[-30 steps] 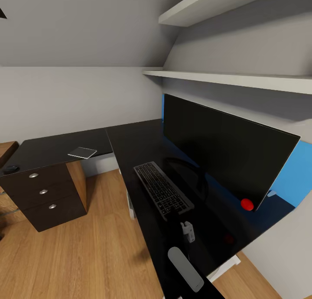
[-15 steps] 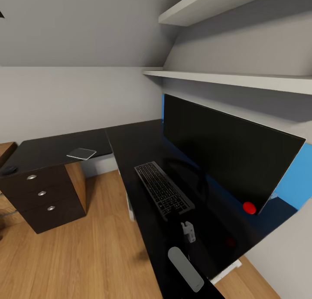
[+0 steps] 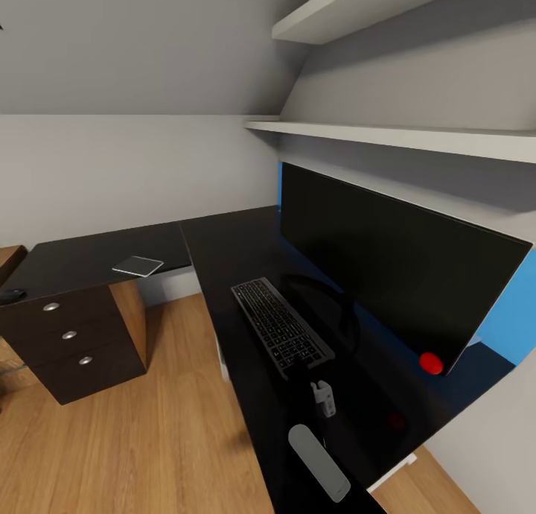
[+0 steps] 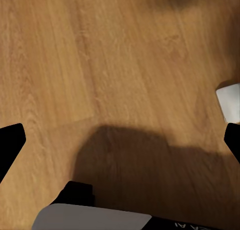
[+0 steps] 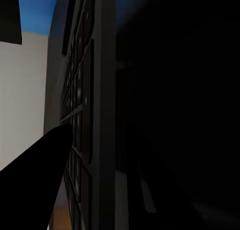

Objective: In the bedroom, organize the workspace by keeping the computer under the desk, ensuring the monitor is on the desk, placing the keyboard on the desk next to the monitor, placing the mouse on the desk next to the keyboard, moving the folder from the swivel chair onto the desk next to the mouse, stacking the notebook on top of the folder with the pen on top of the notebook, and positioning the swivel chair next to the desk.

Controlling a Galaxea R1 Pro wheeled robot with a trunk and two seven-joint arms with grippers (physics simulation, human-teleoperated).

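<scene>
The black desk (image 3: 223,249) runs in an L across the head view. On its right wing stands the wide black monitor (image 3: 387,264) with a red dot at its lower corner. In front of it is the slim black keyboard (image 3: 279,331). My right gripper (image 3: 305,371) is at the keyboard's near end and shut on it. Up close, one dark finger (image 5: 40,175) presses the key side of the keyboard (image 5: 87,115). A small black mouse (image 3: 9,296) sits at the far left desk edge. A thin pale-grey notebook (image 3: 138,266) lies on the left wing. My left gripper (image 4: 120,140) hangs open over wood floor. The folder, pen, swivel chair and computer are out of view.
A black drawer unit (image 3: 71,343) with round silver knobs stands under the desk's left wing. Two white shelves (image 3: 387,134) hang above the monitor, and a blue wall panel (image 3: 514,305) sits behind it. Wood floor (image 3: 164,424) lies left of the desk. A white object's corner (image 4: 229,101) shows by the left gripper.
The whole head picture has shifted, so the camera moved: the drawer unit and mouse slid left, the monitor's right end slid right. The keyboard and right arm kept their place in the picture.
</scene>
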